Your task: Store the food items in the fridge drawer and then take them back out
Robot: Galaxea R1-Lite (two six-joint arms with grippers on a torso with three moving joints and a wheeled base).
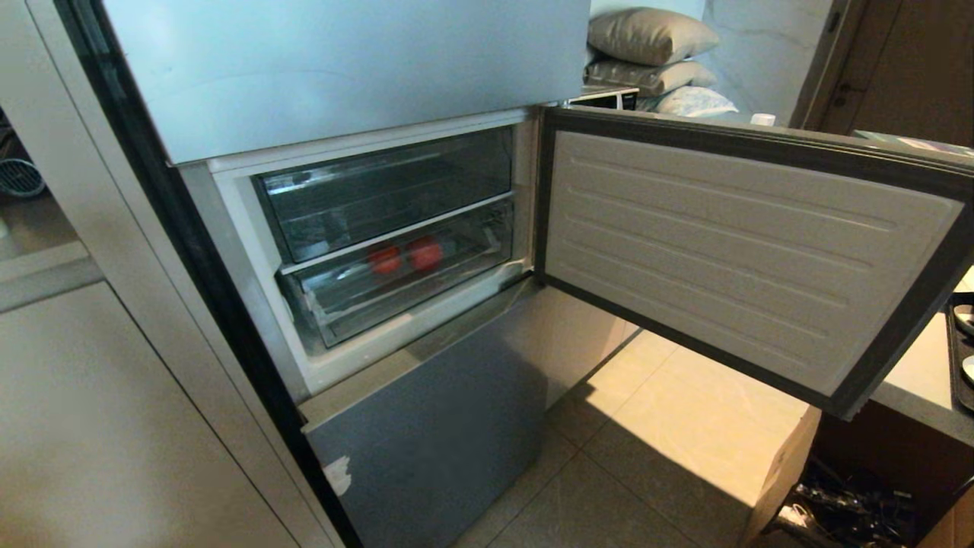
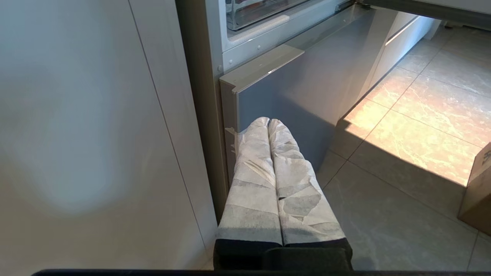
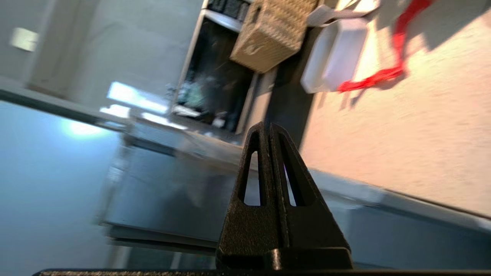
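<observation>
Two round red food items (image 1: 386,260) (image 1: 425,254) lie side by side inside the fridge drawer (image 1: 342,304), the lower of two clear drawers, which stands pushed in. Neither arm shows in the head view. My left gripper (image 2: 267,120), its fingers wrapped in white tape, hangs shut and empty low in front of the fridge's grey bottom door (image 2: 307,88). My right gripper (image 3: 267,124) has its black fingers pressed together with nothing between them, beside a glossy grey panel, away from the drawer.
The compartment door (image 1: 723,243) stands swung open to the right. An upper clear drawer (image 1: 388,190) sits above. A cardboard box (image 1: 784,464) and a counter (image 1: 921,380) are at the right. A woven basket (image 3: 272,30) and white container (image 3: 333,53) show beyond the right gripper.
</observation>
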